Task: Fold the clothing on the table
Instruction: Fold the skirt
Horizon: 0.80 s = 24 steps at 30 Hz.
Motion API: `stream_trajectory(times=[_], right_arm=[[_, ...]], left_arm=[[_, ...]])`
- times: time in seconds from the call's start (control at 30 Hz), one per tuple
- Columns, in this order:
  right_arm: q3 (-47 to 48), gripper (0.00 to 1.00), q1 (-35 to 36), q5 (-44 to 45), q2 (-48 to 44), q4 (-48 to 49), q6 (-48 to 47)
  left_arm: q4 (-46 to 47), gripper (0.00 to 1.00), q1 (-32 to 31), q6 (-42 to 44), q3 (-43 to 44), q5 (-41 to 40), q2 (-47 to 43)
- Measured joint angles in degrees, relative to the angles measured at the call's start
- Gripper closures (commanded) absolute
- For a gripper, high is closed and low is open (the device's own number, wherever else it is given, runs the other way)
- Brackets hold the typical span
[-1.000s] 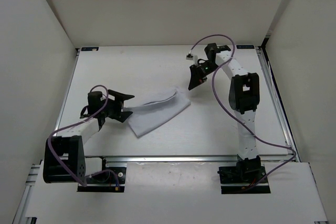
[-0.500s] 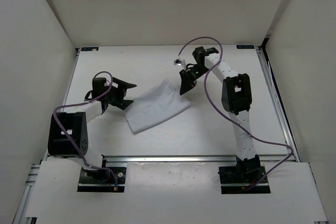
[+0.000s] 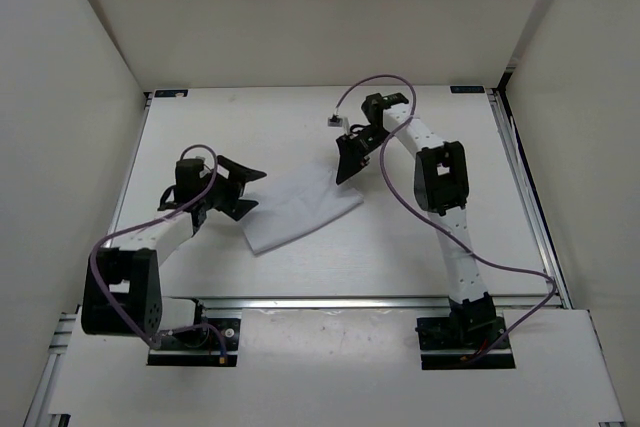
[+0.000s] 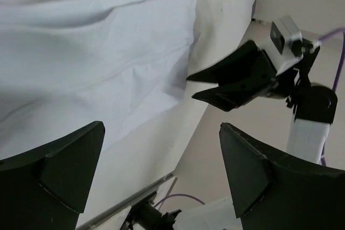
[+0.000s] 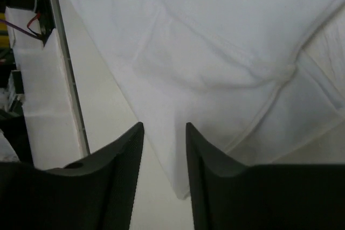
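The white clothing (image 3: 300, 209) lies folded on the table (image 3: 250, 127) between my two arms. In the top view my left gripper (image 3: 258, 189) stands wide open just left of the cloth's left edge, nothing between its fingers. The left wrist view (image 4: 161, 154) shows the clothing (image 4: 97, 63) ahead and the right gripper (image 4: 232, 82) at its far corner. My right gripper (image 3: 341, 177) points down at the cloth's far right corner. In the right wrist view its jaws (image 5: 164, 127) stand a little apart, with a corner of the clothing (image 5: 226, 41) lying flat below them, not pinched.
A metal rail (image 3: 350, 299) runs along the table's near edge and another (image 3: 520, 187) along its right side. White walls (image 3: 60, 97) enclose the table on three sides. Purple cables (image 3: 400, 197) loop off both arms.
The right gripper has moved left and down to the cloth's far corner and its jaws have parted. The raised fold has settled flat. The left gripper shifted slightly right, still open.
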Motion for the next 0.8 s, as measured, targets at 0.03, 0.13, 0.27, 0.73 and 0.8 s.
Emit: stream_trajectory(times=[0.03, 0.13, 0.27, 0.73, 0.8], right_arm=[[-0.3, 0.31, -0.4, -0.1, 0.2, -1.0, -0.2], [-0.3, 0.12, -2.6, 0.0, 0.8, -2.4, -0.4], [1.8, 0.15, -5.4, 1.8, 0.9, -1.6, 0.5], [1.9, 0.26, -4.6, 6.6, 1.0, 2.1, 0.9], [2.0, 0.27, -4.4, 7.0, 1.2, 2.1, 0.6]], left_arm=[[-0.5, 0.01, 0.1, 0.3, -1.1, 0.0, -1.7], [-1.9, 0.01, 0.7, 0.8, -4.3, 0.0, -6.3], [-5.2, 0.02, 2.1, 1.1, -7.2, -0.9, -12.4], [-7.4, 0.01, 3.0, -0.1, -12.8, -3.0, -23.5], [-7.3, 0.02, 3.0, -1.0, -14.0, -3.1, -25.2]])
